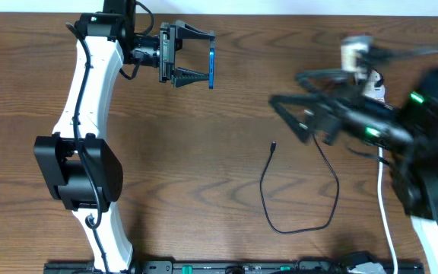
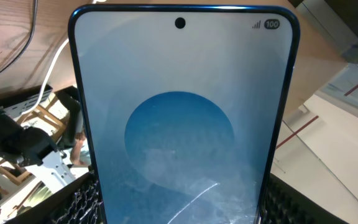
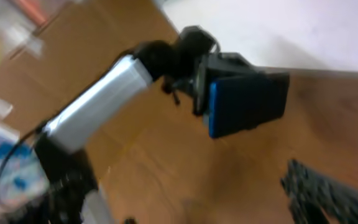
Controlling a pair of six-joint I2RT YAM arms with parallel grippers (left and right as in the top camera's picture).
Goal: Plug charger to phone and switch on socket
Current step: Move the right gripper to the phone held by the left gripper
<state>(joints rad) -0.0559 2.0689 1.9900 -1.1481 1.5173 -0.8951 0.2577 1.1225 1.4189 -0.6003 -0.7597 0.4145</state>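
My left gripper (image 1: 204, 67) is shut on the phone (image 1: 211, 67) and holds it edge-on above the back of the table. In the left wrist view the phone's blue screen (image 2: 179, 112) fills the frame between the fingers (image 2: 179, 208). The charger (image 1: 299, 227) lies in a loop on the table, its plug tip (image 1: 273, 144) free. My right gripper (image 1: 291, 106) is blurred, open and empty, above and to the right of the tip. The right wrist view shows the phone (image 3: 247, 102) ahead and nothing in the jaws (image 3: 185, 199). The socket (image 1: 358, 53) is a blurred white shape behind my right arm.
The socket's white cord (image 1: 386, 217) runs down the right side of the table under my right arm. The left arm's white links (image 1: 90, 99) and black base (image 1: 78, 171) stand at the left. A black rail (image 1: 242, 268) lines the front edge.
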